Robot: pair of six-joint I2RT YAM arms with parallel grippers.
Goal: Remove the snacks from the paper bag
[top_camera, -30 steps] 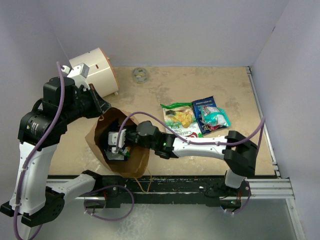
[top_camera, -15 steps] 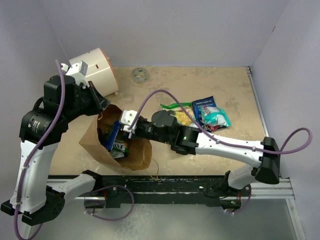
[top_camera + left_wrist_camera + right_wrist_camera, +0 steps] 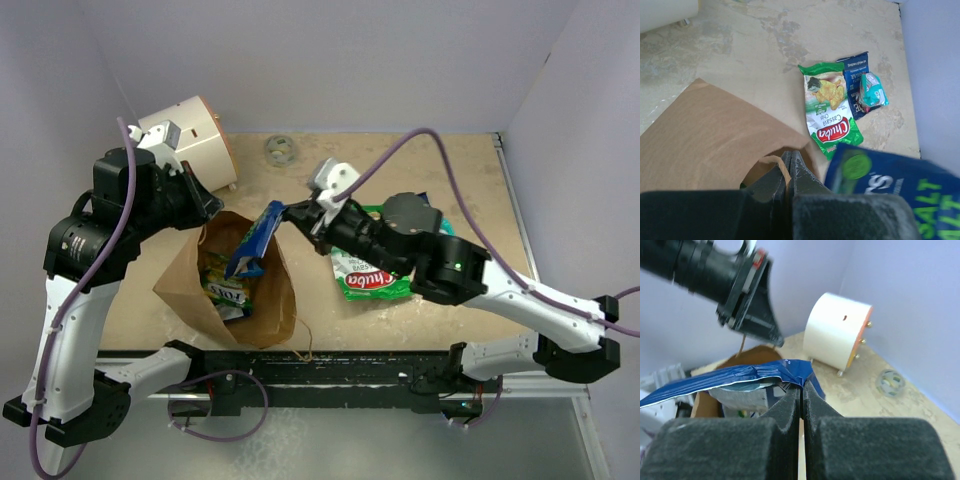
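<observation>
The right end effector (image 3: 287, 212) is clamped on a corner of a dark blue shiny snack packet (image 3: 254, 243), which is held tilted above the open mouth of the brown kraft paper bag (image 3: 275, 305). The bag is set on the beige worktop (image 3: 450, 170) at the near left, and its far handle is pinched by the left end effector (image 3: 206, 214), closed on the paper. A green-and-yellow packet (image 3: 226, 290) is seen inside the bag. To the right, a green packet with a red logo (image 3: 830, 125), a second blue packet (image 3: 856, 67) and a teal-and-red packet (image 3: 872, 92) are laid together on the worktop. A white cylinder with an orange rim (image 3: 195, 140) and a small grey ring (image 3: 281, 150) are placed at the far side.
</observation>
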